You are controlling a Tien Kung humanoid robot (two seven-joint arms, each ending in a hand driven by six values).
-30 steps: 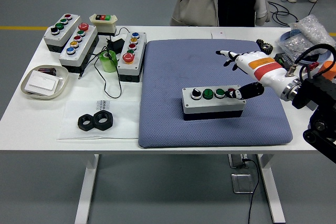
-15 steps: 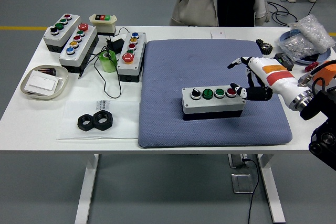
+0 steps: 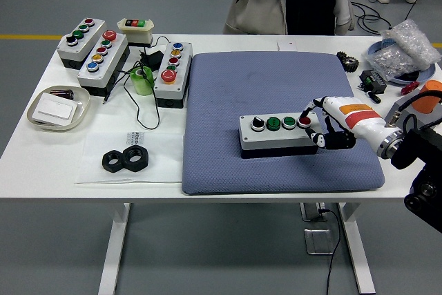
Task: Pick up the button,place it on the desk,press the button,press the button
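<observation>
Now I have the button box (image 3: 280, 134) sitting on the blue pad (image 3: 228, 88) on the counter (image 3: 41, 144), my right hand (image 3: 323, 124) curled, gripping nothing, at its red button (image 3: 304, 121). I'd press straight down without shoving the box.

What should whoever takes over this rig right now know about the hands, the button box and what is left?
Right robot hand: at the right end of the button box, fingers curled around that end, one fingertip at the red button. Whether it is pressing cannot be told.
Left robot hand: not in view.
Button box: flat on the blue pad, on the desk, holding a black knob, two green buttons and the red one.
Done: box is placed.
Left: confirm the red press, then do any remaining press.
A person stands at the far side, hands off the table.
</observation>
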